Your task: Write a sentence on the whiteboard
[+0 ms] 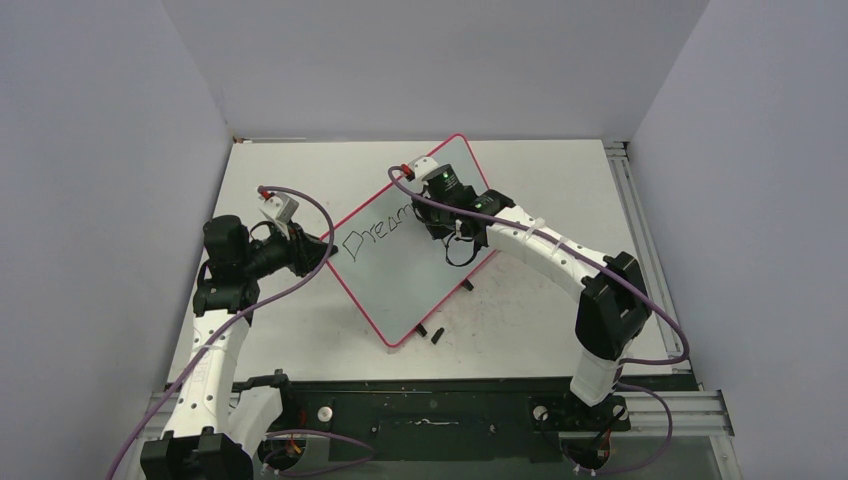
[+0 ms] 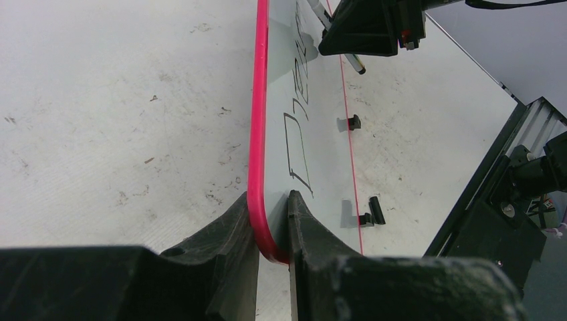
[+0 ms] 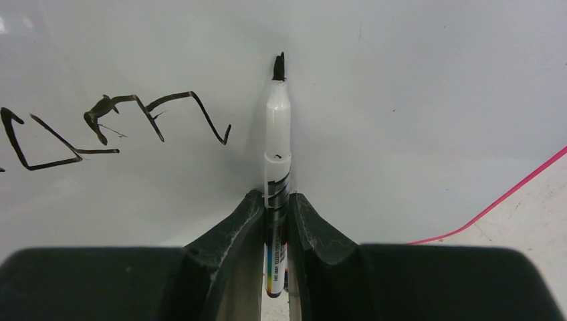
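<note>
Left fingers (image 2: pixel 294 206) pinching one whiteboard (image 2: pixel 321 154) corner; right fingers (image 3: pixel 295 206) pinching one marker (image 3: pixel 278 127); two black feet (image 2: pixel 354 123); one partial word (image 1: pixel 375 232)

1. Right gripper (image 3: pixel 275 200): both black fingers closed against the marker (image 3: pixel 277 127), one on each side of its barrel.
2. Marker: white barrel, printed label with a colour strip low between the fingers, black tip pointing up and away, set at the whiteboard (image 3: pixel 401 100); contact not certain.
3. Sentence (image 3: pixel 120 127): black angular strokes left of the tip, partly cut off by the frame's left edge.
4. Pink-red rim (image 3: pixel 508 194) runs diagonally at lower right; scuffed tabletop (image 3: pixel 535 227) beyond it.
</note>
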You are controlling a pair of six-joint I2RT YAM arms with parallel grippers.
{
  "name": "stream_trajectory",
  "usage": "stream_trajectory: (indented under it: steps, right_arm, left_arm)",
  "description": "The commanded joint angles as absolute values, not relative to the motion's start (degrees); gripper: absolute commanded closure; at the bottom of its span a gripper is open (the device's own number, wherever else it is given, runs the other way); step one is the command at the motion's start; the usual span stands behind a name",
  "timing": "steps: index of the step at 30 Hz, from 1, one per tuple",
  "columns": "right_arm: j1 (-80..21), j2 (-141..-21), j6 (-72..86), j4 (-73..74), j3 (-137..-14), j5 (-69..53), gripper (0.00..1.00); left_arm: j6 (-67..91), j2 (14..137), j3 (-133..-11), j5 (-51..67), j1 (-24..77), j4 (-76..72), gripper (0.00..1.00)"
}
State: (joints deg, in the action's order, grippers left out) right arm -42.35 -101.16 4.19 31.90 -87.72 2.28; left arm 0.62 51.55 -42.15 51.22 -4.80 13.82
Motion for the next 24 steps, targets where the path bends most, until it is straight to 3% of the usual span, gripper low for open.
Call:
stream_trajectory:
  steps: [1,24]
  right_arm:
    - [-42.4,-101.0,2.4,32.3,-89.8,1.4,0.95]
    - [-43.7,-99.1,4.0,32.7,-85.3,4.7,0.95]
  left_arm:
    - [-6.3,50.8,-42.1,49.6,-4.3,13.8,1.00]
    - [-6.3,50.5,-42.0,49.5,-4.0,13.8,1.00]
